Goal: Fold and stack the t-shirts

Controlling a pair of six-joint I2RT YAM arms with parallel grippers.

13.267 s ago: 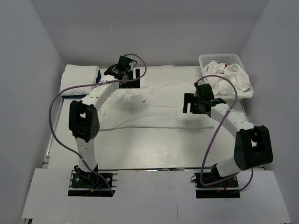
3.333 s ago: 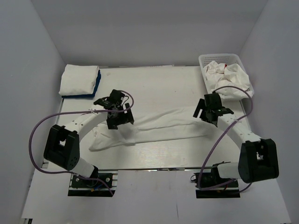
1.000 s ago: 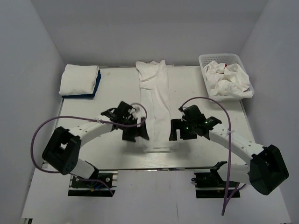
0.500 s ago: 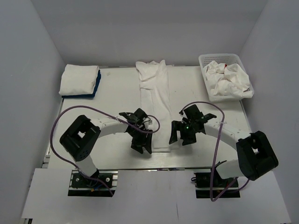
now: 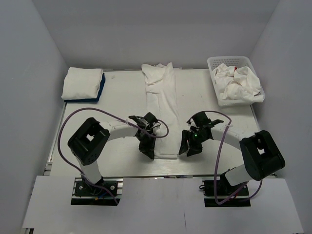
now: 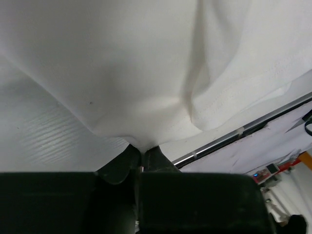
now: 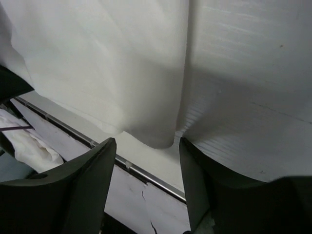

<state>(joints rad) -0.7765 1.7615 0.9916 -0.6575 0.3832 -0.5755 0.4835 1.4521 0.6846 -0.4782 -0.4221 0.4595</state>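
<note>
A long white t-shirt (image 5: pixel 161 105), folded into a narrow strip, lies down the middle of the table from the far edge to the near edge. My left gripper (image 5: pixel 148 152) is at its near left corner, and the left wrist view shows the jaws (image 6: pixel 141 150) pinched shut on the hem of the white cloth (image 6: pixel 122 63). At the near right corner, my right gripper (image 5: pixel 188 148) stands open. In its wrist view the shirt's corner (image 7: pixel 153 136) hangs between the two spread fingers (image 7: pixel 146 144) without being pinched.
A folded stack (image 5: pixel 82 82), a white shirt on a blue one (image 5: pixel 101 87), sits at the far left. A white mesh basket (image 5: pixel 229 59) at the far right holds crumpled white shirts (image 5: pixel 239 83) with a bit of red. The table's metal front rail (image 6: pixel 243 130) runs just beyond both grippers.
Both grippers have dropped toward the near end of the shirt and moved inward. The left jaws have closed on the hem. The right jaws have narrowed a little.
</note>
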